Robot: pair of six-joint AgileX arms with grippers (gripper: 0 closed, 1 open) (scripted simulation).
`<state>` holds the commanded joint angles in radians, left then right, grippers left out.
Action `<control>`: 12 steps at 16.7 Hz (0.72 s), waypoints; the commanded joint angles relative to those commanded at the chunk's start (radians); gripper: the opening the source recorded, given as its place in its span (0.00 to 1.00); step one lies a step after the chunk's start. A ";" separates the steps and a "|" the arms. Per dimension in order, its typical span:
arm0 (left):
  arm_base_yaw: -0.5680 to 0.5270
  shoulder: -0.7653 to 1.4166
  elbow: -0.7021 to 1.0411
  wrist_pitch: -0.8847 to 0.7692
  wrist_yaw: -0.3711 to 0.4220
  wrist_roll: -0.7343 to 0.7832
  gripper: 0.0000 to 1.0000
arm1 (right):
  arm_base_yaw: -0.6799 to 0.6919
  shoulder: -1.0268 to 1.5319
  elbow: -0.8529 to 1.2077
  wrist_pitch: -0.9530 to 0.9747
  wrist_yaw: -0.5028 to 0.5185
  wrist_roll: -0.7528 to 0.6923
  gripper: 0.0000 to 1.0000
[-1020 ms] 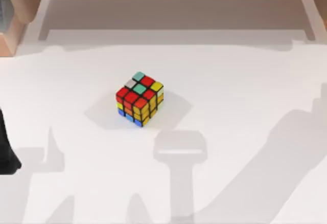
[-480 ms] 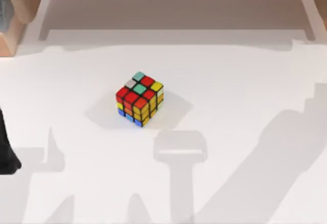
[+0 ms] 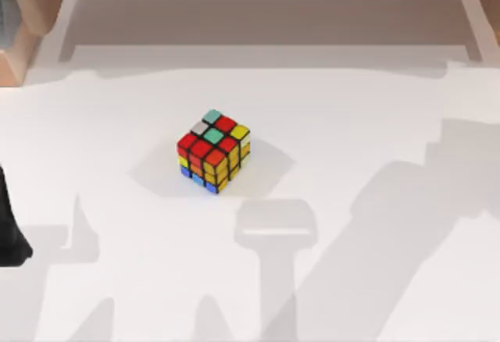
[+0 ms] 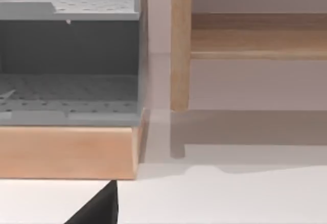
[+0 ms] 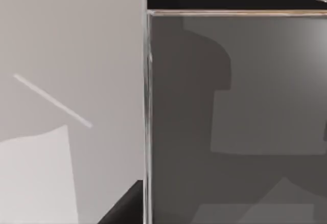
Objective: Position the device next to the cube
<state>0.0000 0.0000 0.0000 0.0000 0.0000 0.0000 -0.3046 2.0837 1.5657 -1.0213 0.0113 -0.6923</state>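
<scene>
Stickered puzzle cube is sitting unmoved near the white table's centre. Glossy dark-grey smartphone, silver-rimmed, is looming close under the right wrist camera. Arm shadows are sliding leftward from before. Pincer states: cannot tell.

White desk here, the cube sitting near its centre, slightly toward the left edge.

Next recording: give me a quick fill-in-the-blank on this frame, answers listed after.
1. The cube rests on the ____ table.
2. In the right wrist view, the phone screen looks dark ____.
3. The left arm sits at the table's ____ edge in the top view.

Missing words: white; grey; left
</scene>
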 joint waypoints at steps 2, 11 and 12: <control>0.000 0.000 0.000 0.000 0.000 0.000 1.00 | 0.052 -0.002 0.071 -0.063 0.006 0.093 0.00; 0.000 0.000 0.000 0.000 0.000 0.000 1.00 | 0.312 -0.041 0.373 -0.249 0.023 0.465 0.00; 0.000 0.000 0.000 0.000 0.000 0.000 1.00 | 0.336 -0.037 0.397 -0.266 0.023 0.507 0.00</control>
<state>0.0000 0.0000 0.0000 0.0000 0.0000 0.0000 0.0316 2.0464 1.9631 -1.2878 0.0345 -0.1857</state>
